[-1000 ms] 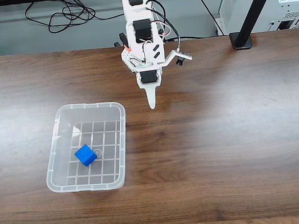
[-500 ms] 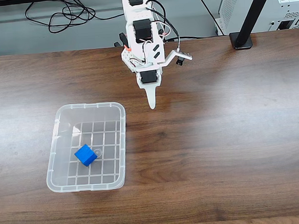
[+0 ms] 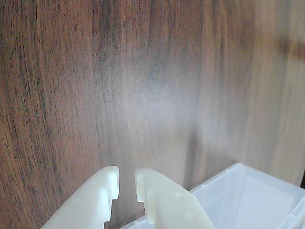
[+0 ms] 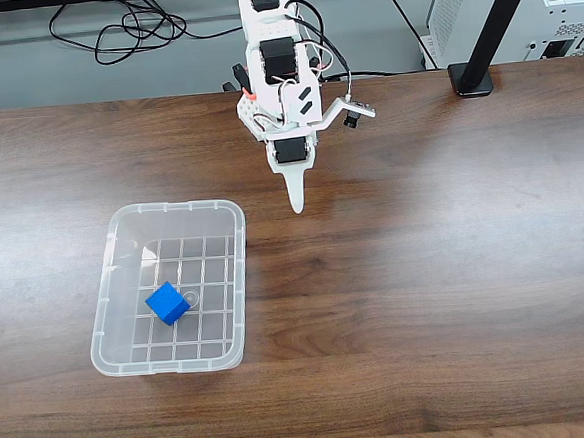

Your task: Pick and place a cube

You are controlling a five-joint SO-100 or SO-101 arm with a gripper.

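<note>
Nothing moves since earlier: we see the cube (image 4: 167, 303) lower left inside the clear bin (image 4: 241, 283), placement apparently done; gripper (image 4: 297, 207) upper center, nearly closed, empty, parked clear.

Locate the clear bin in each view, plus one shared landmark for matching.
Wrist view: the clear bin fills the lower right corner, beside the gripper.
Fixed view: the bin sits lower left on the table, with the blue cube inside.
Shared landmark: the dark wood-grain table.
</note>
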